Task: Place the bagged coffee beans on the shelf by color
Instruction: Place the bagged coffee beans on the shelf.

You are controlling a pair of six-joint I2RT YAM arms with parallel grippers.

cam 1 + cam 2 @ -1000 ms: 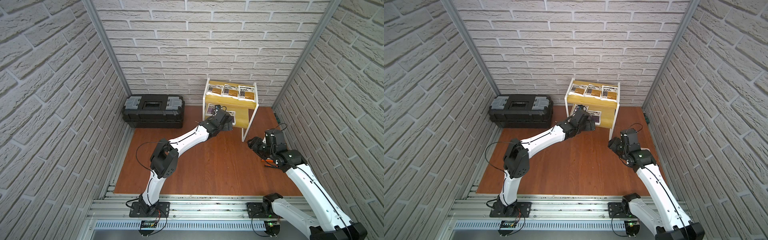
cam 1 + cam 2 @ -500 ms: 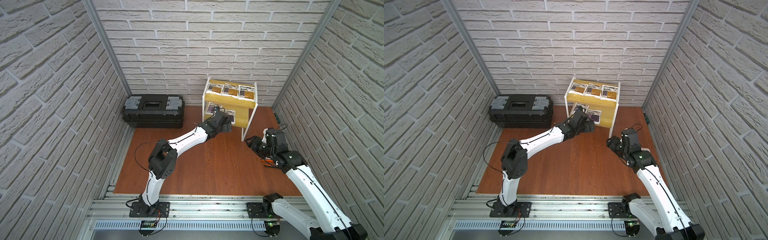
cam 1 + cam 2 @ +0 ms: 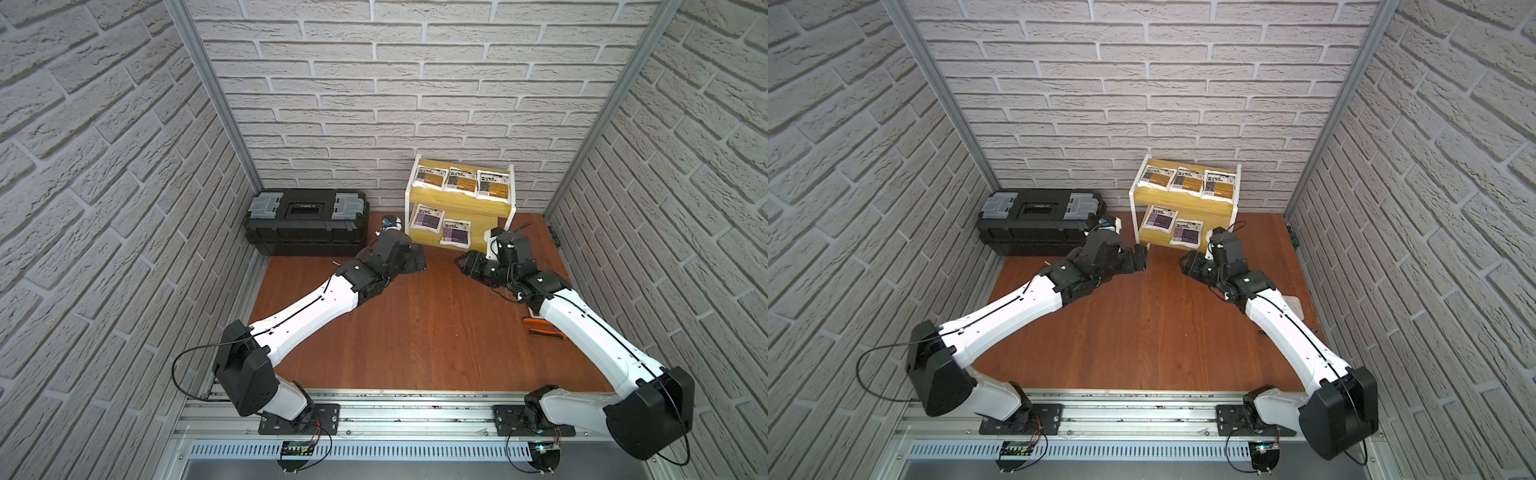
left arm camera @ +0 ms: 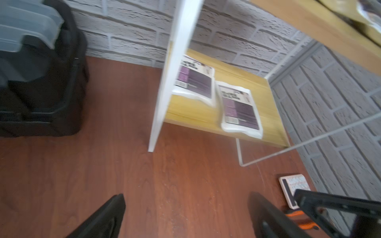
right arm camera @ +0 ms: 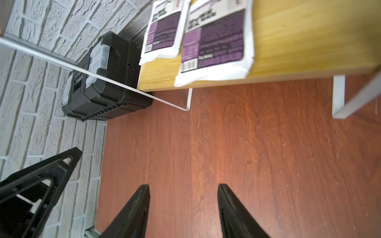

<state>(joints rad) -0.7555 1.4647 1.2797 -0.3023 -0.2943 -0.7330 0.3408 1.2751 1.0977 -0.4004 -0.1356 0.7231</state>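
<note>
1. The bagged coffee beans (image 3: pixel 460 182) all lie on the shelf (image 3: pixel 484 216), which stands on the table against the back wall, right of the black toolbox (image 3: pixel 305 220).
2. Hard to make out: the label print is too small in both top views and smeared by blur in the left wrist view.
3. Hidden or cut off:
   - In the left wrist view a white shelf leg (image 4: pixel 167 82) crosses one edge of the far purple pouch (image 4: pixel 194 80), and only a sliver of the upper board shows.
   - In the right wrist view the frame edge clips both purple pouches.
   - The right arm covers part of the white calculator (image 3: pixel 1293 303).
   - Only the ends of the orange handles (image 3: pixel 545 331) show from under that arm (what they belong to I cannot tell).
4. Count:
   - There are five pouches.
   - Three yellow pouches (image 3: pixel 1158 178) sit in a row on the upper board.
   - Two purple pouches (image 3: pixel 1158 218) sit side by side on the lower board, the nearer one (image 5: pixel 214 41) overhanging its front edge.
   - There is one shelf with two boards, one toolbox and one calculator.
5. The left tool (image 4: pixel 186 195) is spread wide with only bare table between its fingers.
6. The right tool (image 5: pixel 183 185) is parted too, more narrowly, and holds nothing.
7. Both tools are held high in front of the shelf, apart from it and from each other.
</note>
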